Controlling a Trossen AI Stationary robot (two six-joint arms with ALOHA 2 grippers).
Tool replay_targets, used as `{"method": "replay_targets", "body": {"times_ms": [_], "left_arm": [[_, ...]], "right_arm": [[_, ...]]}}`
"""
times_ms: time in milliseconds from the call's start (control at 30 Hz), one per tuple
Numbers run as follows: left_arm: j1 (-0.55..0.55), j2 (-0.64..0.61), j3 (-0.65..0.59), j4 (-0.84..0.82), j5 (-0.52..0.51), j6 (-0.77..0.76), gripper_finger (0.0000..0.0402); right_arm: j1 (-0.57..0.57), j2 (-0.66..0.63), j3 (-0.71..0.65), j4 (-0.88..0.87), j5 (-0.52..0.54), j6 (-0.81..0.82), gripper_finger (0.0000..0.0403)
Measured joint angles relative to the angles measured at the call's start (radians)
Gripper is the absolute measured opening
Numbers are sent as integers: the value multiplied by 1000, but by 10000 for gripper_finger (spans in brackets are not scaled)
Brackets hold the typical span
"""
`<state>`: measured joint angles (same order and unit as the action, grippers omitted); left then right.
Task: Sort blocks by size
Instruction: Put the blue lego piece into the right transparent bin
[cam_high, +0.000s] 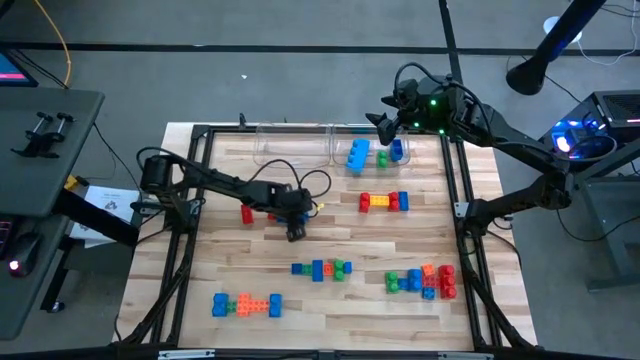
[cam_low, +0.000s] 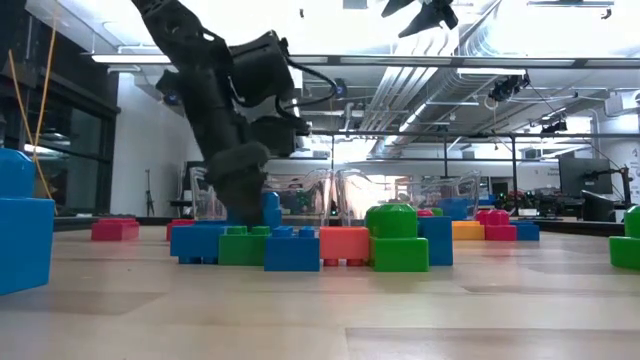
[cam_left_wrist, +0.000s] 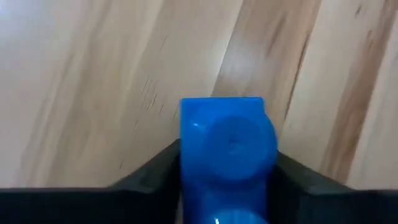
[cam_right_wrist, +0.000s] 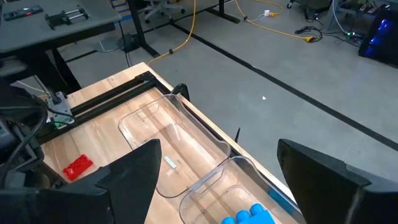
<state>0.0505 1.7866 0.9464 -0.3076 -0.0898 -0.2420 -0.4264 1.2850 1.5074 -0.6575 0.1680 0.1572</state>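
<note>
Floor (cam_high: 300, 90): grey, smooth, crossed by dark seam lines. A yellow cable (cam_right_wrist: 186, 28) runs over it toward desk legs beyond the table. Work table (cam_high: 330, 235): light wood planks, bordered by a black metal frame (cam_high: 200, 135). Grey side desk (cam_high: 40, 150) stands beside the table. A computer case lit blue (cam_high: 590, 135) sits at the opposite side. Ceiling (cam_low: 450, 90): exposed pipes and ducts, bright strip lighting. Tall dark window frames (cam_low: 70, 130) along one wall.
</note>
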Motion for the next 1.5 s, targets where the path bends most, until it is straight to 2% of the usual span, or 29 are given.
{"method": "replay_targets", "body": {"times_ms": [67, 233, 367, 533, 667, 900, 1033, 1133, 1267, 1333, 1500], "left_arm": [[4, -12, 21, 18, 4, 5, 100], [41, -79, 127, 196, -31, 85, 101], [87, -83, 239, 382, -98, 233, 101], [192, 12, 381, 383, -101, 328, 101], [268, 118, 472, 390, -79, 305, 105], [313, 237, 584, 333, -77, 221, 215], [298, 209, 627, 270, -72, 245, 257], [286, 163, 651, 101, -9, 248, 268], [257, 52, 641, -126, 130, 129, 269], [214, -1, 586, -205, 183, 92, 266], [-4, -207, 313, -120, 130, -45, 262]], "right_arm": [[2, 0, 0, 0, 0, 6, 318], [2, 0, 0, 3, -2, 26, 318], [2, 0, 0, 29, -3, 50, 318], [2, 0, 0, 76, -3, 71, 318], [2, 0, 0, 89, -3, 71, 318], [2, 0, 0, 88, -3, 71, 318], [2, 0, 0, 86, -3, 69, 318], [2, 0, 0, 82, -3, 58, 318], [2, 0, 0, 53, -15, 41, 318], [2, 0, 0, 32, -21, 24, 318], [2, 1, 0, -11, -24, -6, 318]]}}
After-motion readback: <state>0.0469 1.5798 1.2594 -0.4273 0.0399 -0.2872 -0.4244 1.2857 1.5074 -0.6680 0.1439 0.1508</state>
